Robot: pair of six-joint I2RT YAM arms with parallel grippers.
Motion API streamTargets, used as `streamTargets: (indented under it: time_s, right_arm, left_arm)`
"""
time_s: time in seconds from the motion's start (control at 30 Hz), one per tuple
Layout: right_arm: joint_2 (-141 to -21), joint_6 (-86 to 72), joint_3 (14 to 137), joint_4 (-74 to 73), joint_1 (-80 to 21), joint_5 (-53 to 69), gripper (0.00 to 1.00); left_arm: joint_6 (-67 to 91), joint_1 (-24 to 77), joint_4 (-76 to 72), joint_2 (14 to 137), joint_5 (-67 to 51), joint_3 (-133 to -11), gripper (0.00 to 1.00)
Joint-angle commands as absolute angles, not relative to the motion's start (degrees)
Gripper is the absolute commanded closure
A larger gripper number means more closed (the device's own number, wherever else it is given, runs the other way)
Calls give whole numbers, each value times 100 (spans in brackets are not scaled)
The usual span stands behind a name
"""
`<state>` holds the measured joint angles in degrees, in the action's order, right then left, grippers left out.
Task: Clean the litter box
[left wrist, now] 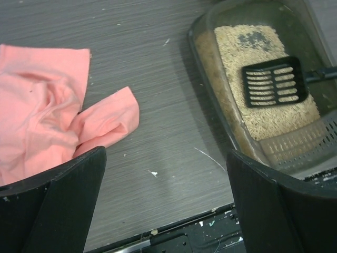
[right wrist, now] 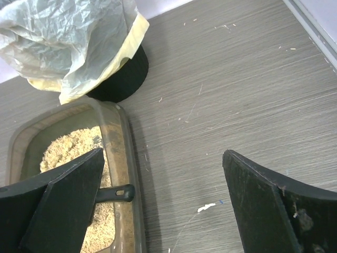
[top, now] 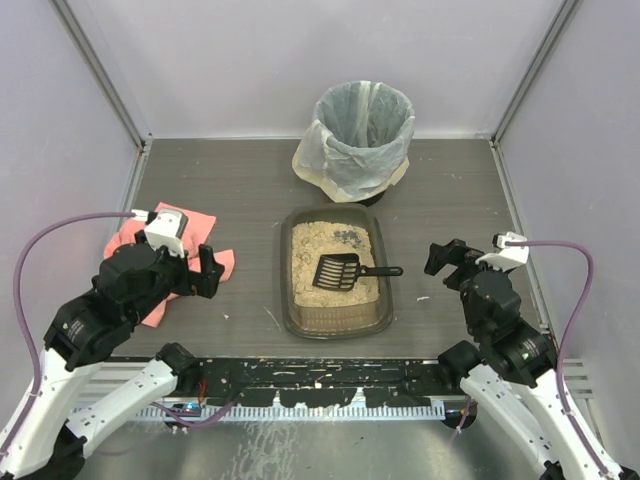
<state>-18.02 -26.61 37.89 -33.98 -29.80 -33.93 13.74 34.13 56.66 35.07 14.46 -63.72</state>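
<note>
Litter box (top: 335,320), black scoop (top: 337,271) lying inside, both arms' jaws spread wide, empty

Grey wood-grain table (top: 230,180), pale lavender walls (top: 300,60)

Bright, even light falls from overhead and leaves only soft, short shadows: a faint band along the left of the litter box (top: 335,320) and a darker patch under the bin (right wrist: 118,79). Its pale bag (right wrist: 68,37) looks nearly washed out. The surface (top: 230,190) grain stays crisp, while the dark end effector fingers (left wrist: 68,205) nearest each wrist camera appear slightly soft and featureless.
</note>
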Motion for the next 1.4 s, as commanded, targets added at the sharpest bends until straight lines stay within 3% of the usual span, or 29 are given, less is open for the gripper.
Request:
streamTargets:
  time_s: [0.0, 0.27, 0.6, 0.73, 1.07, 1.37]
  right_arm:
    - [-2237, -2559, 3927, -3256, -2988, -3187, 0]
    - [-3818, -3047, 4346, -3113, -2980, -2301, 0]
    - [-4237, -3208, 5005, -2391, -2980, -2554, 0]
    - [-5081, -2884, 5987, -2093, -2819, -2816, 2]
    - [-8028, -2480, 8895, -2113, -1332, -1551, 6]
    - [-10212, -2278, 10998, -2823, -926, -487, 22]
  left_arm:
    - [1153, 3752, 5375, 3493, 1398, -6475, 2]
    - [2068, 3750, 4837, 3598, 939, -5942, 2]
    - [2547, 3747, 4010, 3762, 520, -5294, 1]
    - [2442, 3746, 4020, 3763, 751, -5138, 1]
    - [2561, 3751, 4146, 3541, 1221, -4787, 3]
    - [2571, 3745, 4239, 3394, 1435, -4816, 3]
